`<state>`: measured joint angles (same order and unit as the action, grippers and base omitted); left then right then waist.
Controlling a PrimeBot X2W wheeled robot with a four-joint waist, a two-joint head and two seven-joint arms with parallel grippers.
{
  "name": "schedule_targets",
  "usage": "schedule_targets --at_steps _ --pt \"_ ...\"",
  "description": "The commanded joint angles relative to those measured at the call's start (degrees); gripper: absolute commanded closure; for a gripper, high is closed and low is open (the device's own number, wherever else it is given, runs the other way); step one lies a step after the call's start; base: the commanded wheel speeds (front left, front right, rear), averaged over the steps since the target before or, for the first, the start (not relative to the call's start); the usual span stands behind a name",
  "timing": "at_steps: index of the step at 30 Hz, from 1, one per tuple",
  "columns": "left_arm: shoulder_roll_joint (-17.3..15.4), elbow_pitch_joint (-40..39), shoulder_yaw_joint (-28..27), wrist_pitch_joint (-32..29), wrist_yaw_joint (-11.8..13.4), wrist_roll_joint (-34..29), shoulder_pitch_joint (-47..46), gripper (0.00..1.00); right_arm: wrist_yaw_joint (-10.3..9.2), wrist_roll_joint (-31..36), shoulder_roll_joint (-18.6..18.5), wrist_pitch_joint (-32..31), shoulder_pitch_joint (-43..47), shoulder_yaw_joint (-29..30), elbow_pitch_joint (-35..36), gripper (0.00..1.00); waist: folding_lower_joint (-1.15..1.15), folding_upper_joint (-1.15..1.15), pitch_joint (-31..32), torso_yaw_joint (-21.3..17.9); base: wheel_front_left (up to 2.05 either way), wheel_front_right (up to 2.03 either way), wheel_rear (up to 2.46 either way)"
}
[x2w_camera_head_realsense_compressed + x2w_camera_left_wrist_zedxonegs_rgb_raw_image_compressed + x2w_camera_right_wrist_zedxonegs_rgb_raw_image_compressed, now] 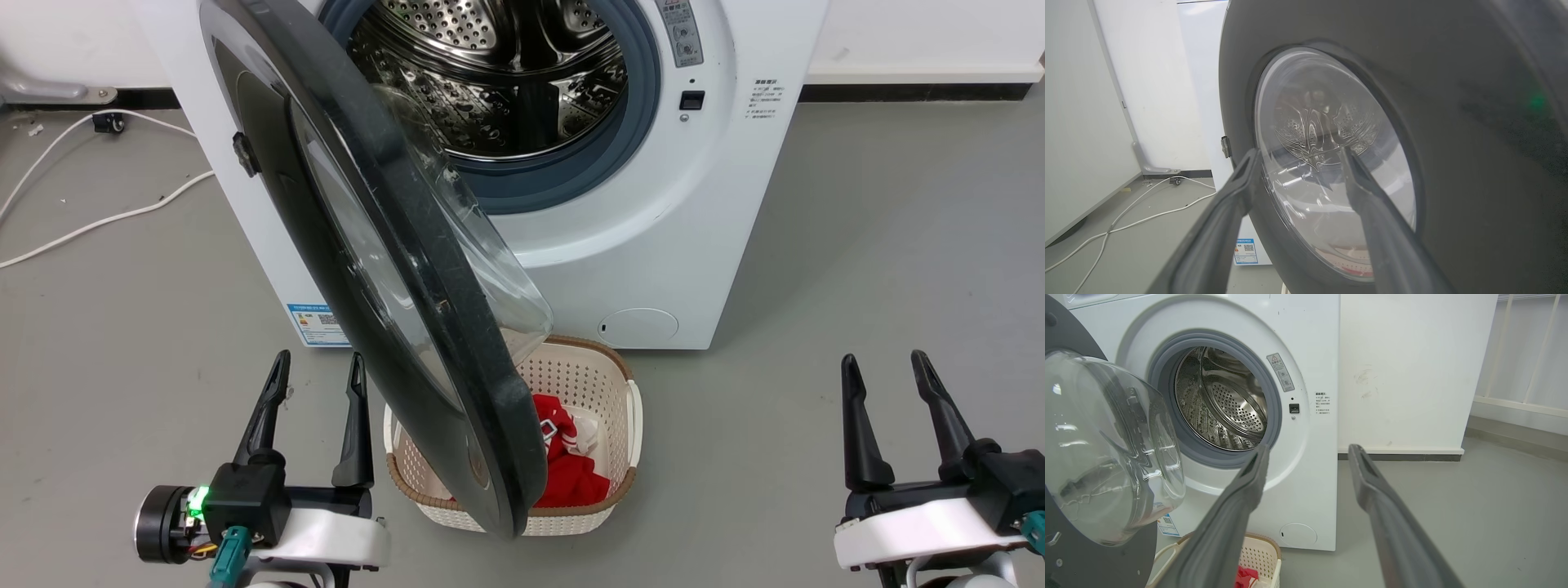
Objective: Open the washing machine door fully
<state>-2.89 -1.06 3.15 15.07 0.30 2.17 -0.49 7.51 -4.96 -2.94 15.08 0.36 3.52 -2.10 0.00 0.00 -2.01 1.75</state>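
- Head view: the washing machine door [384, 245] is swung out from the white washing machine [620, 245] and stands nearly edge-on to the camera. It is hinged at the machine's left side, and its lower rim hangs over a pale laundry basket [630, 408].
- The basket sits on the grey floor [857, 245] right in front of the machine with a red garment [575, 478] inside (partly hidden behind the door's edge).
- Behind the door, the steel drum [490, 73] and its grey rubber ring [641, 122] are uncovered.
- The left gripper [319, 359] sits just beside the door's outer face, fingers spread and holding nothing. Whether the nearer finger touches the door I cannot tell.
- The right gripper [883, 359] is well apart from the machine at the far side, fingers likewise spread and bare.
- White cables [98, 224] trail across the floor to the left of the machine.
- Left wrist view: the two fingers point at the door's black outer face. The clear glass bowl [1310, 102] lies between and beyond them, close ahead.
- Right wrist view: the parted fingers frame the machine's front. The door's inner side and bulging glass are at the left, the small round flap [1298, 535] is low on the panel, and a white wall [1412, 375] stands beside the machine.
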Motion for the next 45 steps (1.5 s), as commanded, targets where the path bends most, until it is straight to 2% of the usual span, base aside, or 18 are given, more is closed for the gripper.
schedule_targets --at_steps 1,5,6,7,16,25,28,33,36,41,45 --pt "0.0 0.1 0.0 0.2 -0.1 -0.3 -0.6 0.0 -0.04 -0.1 0.1 0.1 -0.8 -0.1 -0.1 0.0 0.0 0.0 0.0 0.0 0.0 0.0 0.0" --pt "0.0 0.2 0.0 0.2 0.0 -0.1 -0.5 0.0 -0.04 -0.3 0.1 0.1 -0.7 -0.2 0.0 0.0 0.0 0.0 0.1 0.1 0.0 0.0 0.0" --pt "0.0 0.2 0.0 0.2 0.0 0.2 -0.5 0.27 -0.04 -0.4 0.1 0.1 -0.6 -0.3 0.0 0.0 0.0 0.0 0.1 0.0 0.0 0.0 0.0" --pt "0.0 0.2 0.0 0.2 0.0 0.4 -0.5 1.0 -0.04 -0.5 0.1 0.1 -0.6 -0.3 -0.1 0.0 0.0 0.0 0.1 0.0 0.0 0.0 0.0" --pt "0.0 -5.3 -0.1 0.2 0.0 0.5 -2.0 1.0 -0.04 -0.9 0.1 0.1 -0.9 -0.4 -0.3 0.0 0.0 0.0 -0.2 0.1 0.0 0.0 0.0" --pt "0.0 -22.1 -0.2 0.1 0.4 -0.1 -6.1 1.0 -0.04 -1.1 0.1 0.1 -1.3 -0.5 -0.6 0.0 0.0 0.0 -0.2 0.1 0.0 0.0 0.0" --pt "0.0 -27.7 0.9 0.1 -0.3 -0.7 -7.5 1.0 -0.04 -1.2 0.1 0.1 -1.4 -0.6 -0.8 0.0 0.0 0.0 -0.2 -0.1 0.0 0.0 0.0" --pt "0.0 -34.8 6.8 0.1 -3.0 -0.6 -9.4 1.0 -0.04 -1.3 0.1 0.1 -1.5 -0.5 -0.9 0.0 0.0 0.0 -0.5 -0.4 0.0 0.0 0.0" --pt "-0.1 -35.5 11.5 0.1 -5.1 -0.4 -9.1 1.0 -0.04 -1.2 0.1 0.1 -1.3 -0.3 -1.0 0.0 0.0 0.0 -0.5 -0.4 0.0 0.0 0.0" --pt "-2.2 -31.4 21.3 0.1 -7.1 0.0 -5.9 1.0 -0.04 -1.1 0.1 0.1 -0.8 -0.1 -1.2 0.0 0.0 0.0 0.2 -0.4 0.0 0.0 0.0" --pt "-4.5 -25.9 27.7 0.1 -7.6 1.5 -1.5 1.0 -0.04 -1.2 0.1 0.1 -0.4 -0.2 -1.3 0.0 0.0 0.0 0.7 -0.4 0.0 0.0 0.0"
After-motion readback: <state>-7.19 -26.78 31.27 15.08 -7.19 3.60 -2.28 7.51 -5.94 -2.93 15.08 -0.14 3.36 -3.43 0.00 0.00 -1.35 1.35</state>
